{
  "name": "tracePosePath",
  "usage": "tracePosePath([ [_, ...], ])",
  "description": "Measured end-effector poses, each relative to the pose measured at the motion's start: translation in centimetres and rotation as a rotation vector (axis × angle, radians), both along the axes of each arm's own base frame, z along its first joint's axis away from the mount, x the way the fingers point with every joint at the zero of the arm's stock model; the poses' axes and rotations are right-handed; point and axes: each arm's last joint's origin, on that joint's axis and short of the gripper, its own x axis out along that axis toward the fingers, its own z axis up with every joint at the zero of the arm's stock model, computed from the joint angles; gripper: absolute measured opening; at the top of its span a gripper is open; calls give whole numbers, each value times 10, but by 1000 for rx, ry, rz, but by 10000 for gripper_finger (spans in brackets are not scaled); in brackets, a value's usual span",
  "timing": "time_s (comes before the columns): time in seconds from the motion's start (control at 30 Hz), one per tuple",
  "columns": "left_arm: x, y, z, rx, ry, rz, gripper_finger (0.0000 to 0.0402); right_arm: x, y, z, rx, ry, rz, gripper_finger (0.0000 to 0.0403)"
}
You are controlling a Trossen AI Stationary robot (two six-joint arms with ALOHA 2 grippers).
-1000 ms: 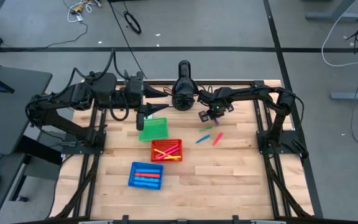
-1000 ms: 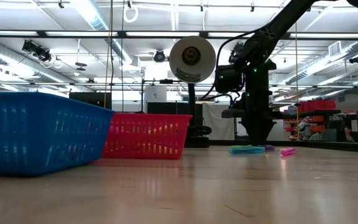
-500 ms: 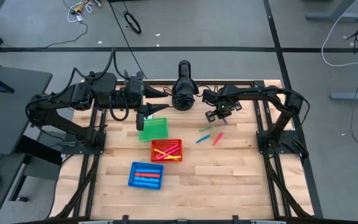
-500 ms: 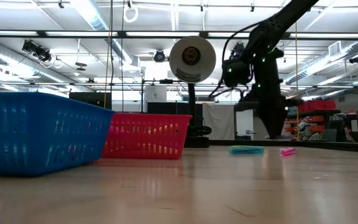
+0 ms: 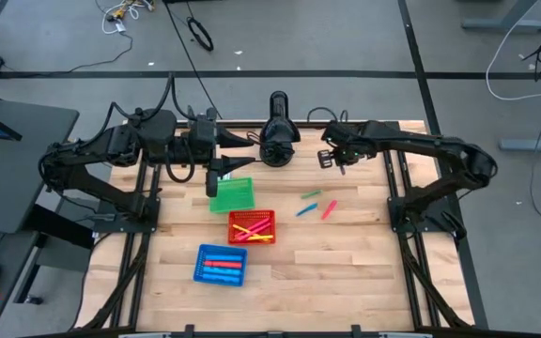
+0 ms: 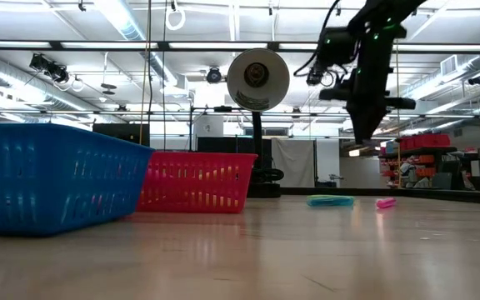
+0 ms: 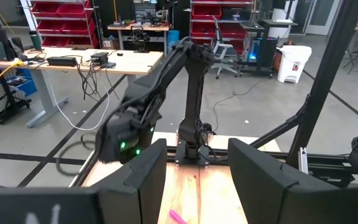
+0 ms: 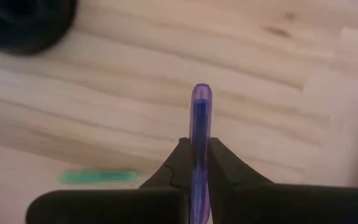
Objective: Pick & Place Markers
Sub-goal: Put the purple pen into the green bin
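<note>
Spanning the middle of the high view, the bench (image 5: 346,263) is showing pale wooden planks with visible grain inside a dark metal frame. Reaching in from the upper right of that view, the right arm is holding the right claw (image 5: 338,158) above the boards near the bench's upper edge; in the low view it is hanging high in the upper right, clear of the surface. Its two dark fingers (image 8: 222,171) are pressing together on a slim purple marker (image 8: 200,134), a smooth, glossy translucent stick with a rounded tip jutting out past the fingertips. Sitting folded at the upper left of the high view, the left arm is keeping the left claw (image 5: 216,176) over the upper left corner of the green basket (image 5: 232,194), its blocky matte fingers (image 7: 263,180) standing apart with nothing between them.

Three square plastic baskets with slotted walls are lying in a diagonal line left of centre: the green one uppermost, the red basket (image 5: 252,226) below it holding yellow and red markers, and the blue basket (image 5: 220,265) lowest, holding blue ones and a red one. Lying loose on bare wood right of centre are a green marker (image 5: 310,194), a blue marker (image 5: 305,208) and a pink marker (image 5: 328,208), each thin and straight.
</note>
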Motion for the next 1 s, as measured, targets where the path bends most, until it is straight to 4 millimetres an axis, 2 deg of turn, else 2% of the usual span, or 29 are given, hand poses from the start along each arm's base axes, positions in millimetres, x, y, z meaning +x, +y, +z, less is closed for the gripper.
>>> tracePosePath([
  [0.43,0,0,0,0,-1,0,177,-15,5,52,-215,-301,-44,15],
  [0.73,0,0,0,-1,0,0,177,-20,11,90,-411,-504,38,15],
  [0.9,0,0,0,-1,1,0,177,-21,12,96,-444,-550,48,15],
  [1.0,0,0,-1,-1,9,0,177,-16,11,102,-486,-596,117,15],
])
